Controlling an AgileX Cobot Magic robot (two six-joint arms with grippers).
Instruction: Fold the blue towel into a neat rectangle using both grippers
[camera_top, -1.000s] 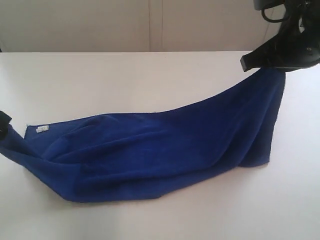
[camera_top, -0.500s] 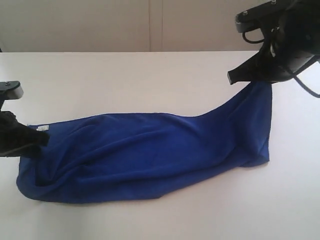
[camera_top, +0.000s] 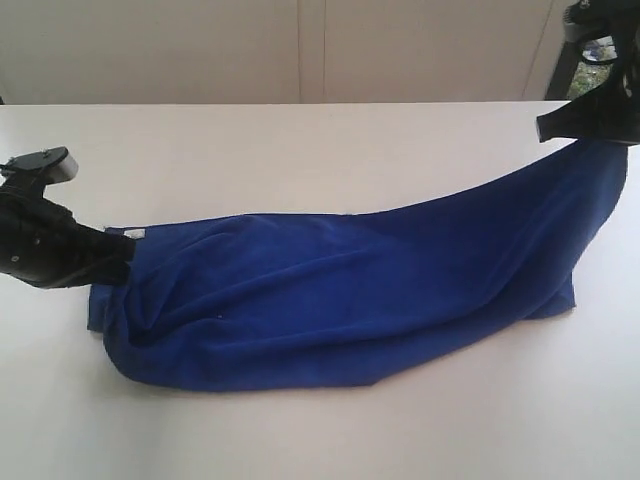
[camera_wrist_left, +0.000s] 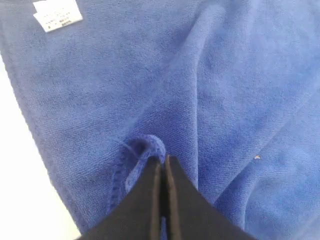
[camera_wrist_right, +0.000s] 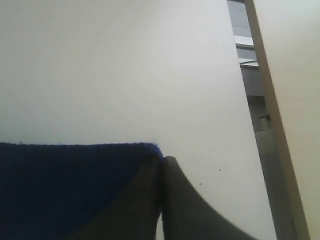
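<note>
The black left gripper (camera_wrist_left: 162, 162) pinches the deep-blue terry towel (camera_top: 350, 290) low, near its white label (camera_wrist_left: 57, 14); the black right gripper (camera_wrist_right: 161, 160) clamps the opposite corner raised, seemingly to stretch it for folding.

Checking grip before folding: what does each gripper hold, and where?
Both pinch the towel: left gripper on a bunched hem near the label, right gripper on the raised opposite corner.
</note>
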